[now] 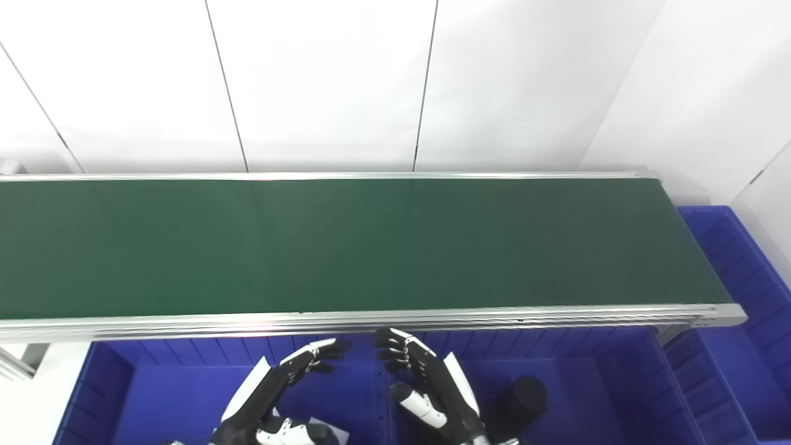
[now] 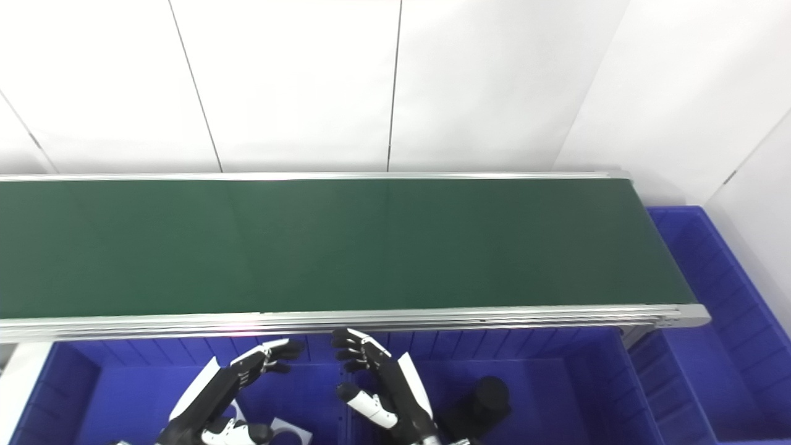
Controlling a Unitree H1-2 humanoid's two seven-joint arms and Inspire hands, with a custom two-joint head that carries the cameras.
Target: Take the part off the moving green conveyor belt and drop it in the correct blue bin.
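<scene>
White wall panels behind, green conveyor belt running bare across in front of me. My left hand and right hand hover side by side below the belt's near rail, fingers loosely spread, holding nothing. The dark cylindrical part sits in the blue bin beside my right hand; another blue bin waits at the belt's end.

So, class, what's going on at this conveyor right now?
Nothing is being handled yet. The green conveyor belt shows no part on it. The robot's left hand and right hand hover open over the blue bins just below the belt's near edge. A black cylindrical part already lies in the bin under the right hand.
</scene>
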